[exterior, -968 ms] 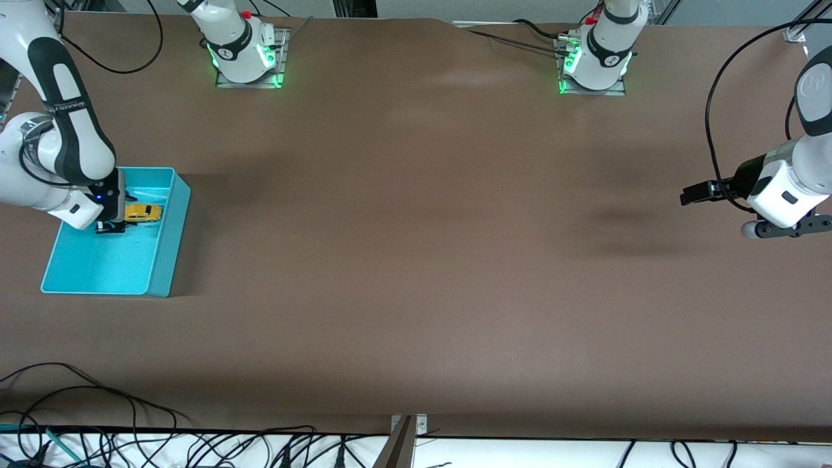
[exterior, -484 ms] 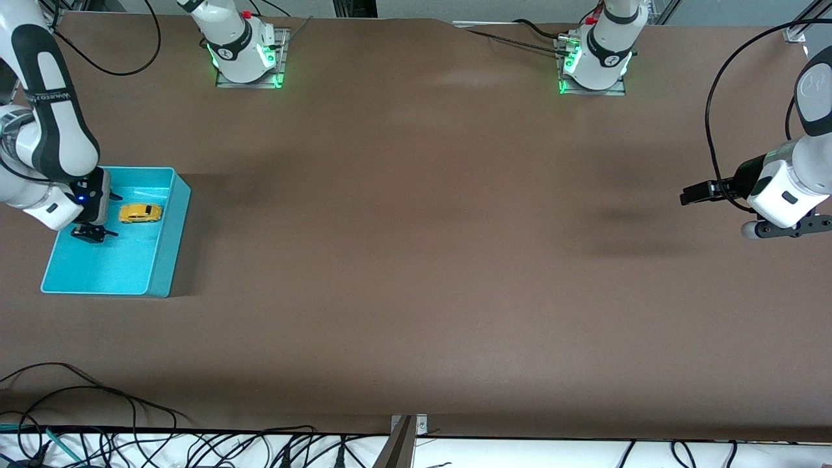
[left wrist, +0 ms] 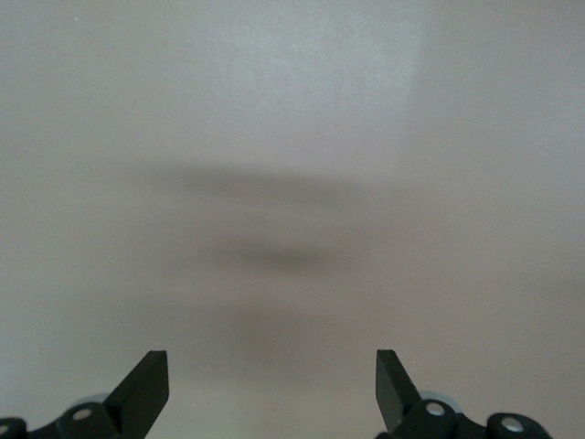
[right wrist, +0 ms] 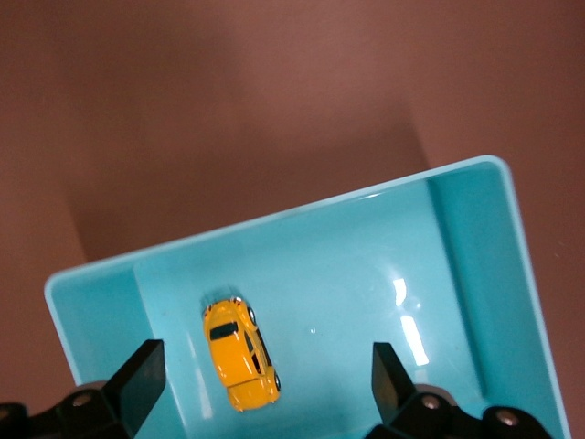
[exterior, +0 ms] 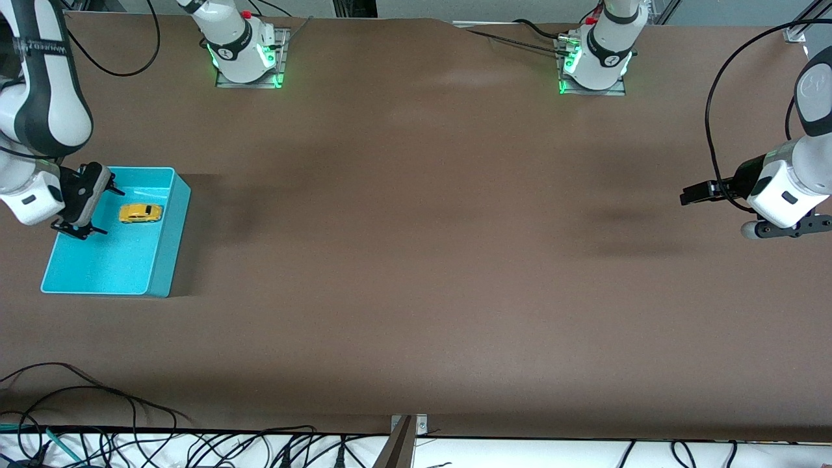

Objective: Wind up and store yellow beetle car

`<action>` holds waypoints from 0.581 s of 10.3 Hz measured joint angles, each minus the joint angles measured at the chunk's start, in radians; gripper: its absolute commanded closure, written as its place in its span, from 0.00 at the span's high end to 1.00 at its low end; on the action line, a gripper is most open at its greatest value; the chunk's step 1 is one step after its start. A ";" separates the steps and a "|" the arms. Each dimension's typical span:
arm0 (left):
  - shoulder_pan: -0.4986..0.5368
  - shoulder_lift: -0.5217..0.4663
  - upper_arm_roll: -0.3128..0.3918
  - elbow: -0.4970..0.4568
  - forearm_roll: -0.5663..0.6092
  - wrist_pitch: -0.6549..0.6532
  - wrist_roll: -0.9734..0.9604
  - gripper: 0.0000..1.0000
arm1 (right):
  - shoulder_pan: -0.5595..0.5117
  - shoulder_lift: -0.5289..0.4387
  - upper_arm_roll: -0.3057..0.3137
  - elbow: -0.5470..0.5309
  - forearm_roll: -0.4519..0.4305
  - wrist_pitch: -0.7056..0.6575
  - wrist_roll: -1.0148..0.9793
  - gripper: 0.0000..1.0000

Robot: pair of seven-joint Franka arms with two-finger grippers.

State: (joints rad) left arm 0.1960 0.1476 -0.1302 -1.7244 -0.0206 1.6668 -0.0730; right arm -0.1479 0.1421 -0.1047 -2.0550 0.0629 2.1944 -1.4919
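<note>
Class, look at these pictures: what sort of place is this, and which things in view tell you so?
Probably a robotics lab workbench: two white robot arms bolted to a brown table, a tangle of black cables along its edge, and a turquoise plastic bin holding a tiny yellow toy car.

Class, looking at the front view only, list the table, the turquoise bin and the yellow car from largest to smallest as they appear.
1. table
2. turquoise bin, at the right arm's end
3. yellow car, lying inside the bin
</note>
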 measured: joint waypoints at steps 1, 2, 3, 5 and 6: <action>0.000 0.000 0.000 0.000 0.000 0.000 0.000 1.00 | 0.013 -0.030 0.000 0.000 0.000 -0.027 0.115 1.00; 0.000 0.000 0.000 0.000 0.000 0.000 0.000 1.00 | 0.031 -0.060 0.000 0.000 0.000 -0.061 0.231 1.00; 0.000 0.000 0.001 -0.001 0.000 0.000 0.000 1.00 | 0.049 -0.088 0.001 0.000 0.001 -0.098 0.363 1.00; 0.000 0.000 0.000 -0.001 0.000 0.000 0.000 1.00 | 0.076 -0.128 0.001 -0.001 0.001 -0.137 0.585 1.00; 0.000 0.000 0.000 -0.001 0.000 0.000 0.000 1.00 | 0.092 -0.144 0.002 -0.001 0.001 -0.144 0.675 1.00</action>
State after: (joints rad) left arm 0.1960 0.1476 -0.1299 -1.7255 -0.0206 1.6668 -0.0730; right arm -0.0563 -0.0023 -0.1030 -2.0558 0.0639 2.0504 -0.8164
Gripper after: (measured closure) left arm 0.000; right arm 0.000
